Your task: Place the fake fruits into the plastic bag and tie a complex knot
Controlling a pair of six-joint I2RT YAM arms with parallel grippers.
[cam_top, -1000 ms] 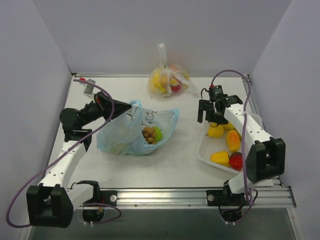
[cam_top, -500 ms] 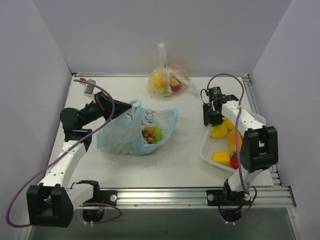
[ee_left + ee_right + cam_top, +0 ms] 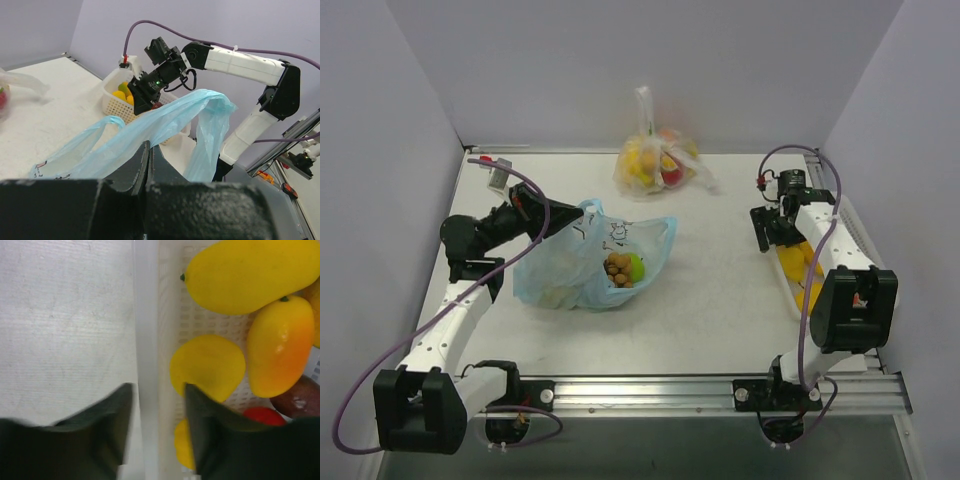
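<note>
On the tabletop [image 3: 720, 300], your left end effector [image 3: 565, 222] pinches the plastic bag [image 3: 590, 265] open by its rim; inside lie only a green apple [image 3: 636, 267] and grape cluster [image 3: 618, 270]. Your right end effector [image 3: 155, 405], jaws parted, straddles the basket [image 3: 147, 315] wall with fake fruits [image 3: 250, 270] unloaded and no knot tied.

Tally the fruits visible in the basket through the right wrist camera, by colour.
Yellow: 3
Yellow-orange: 1
Red: 1
Brown: 1
Total: 6 visible; an orange sliver at the right edge may be a seventh.
</note>
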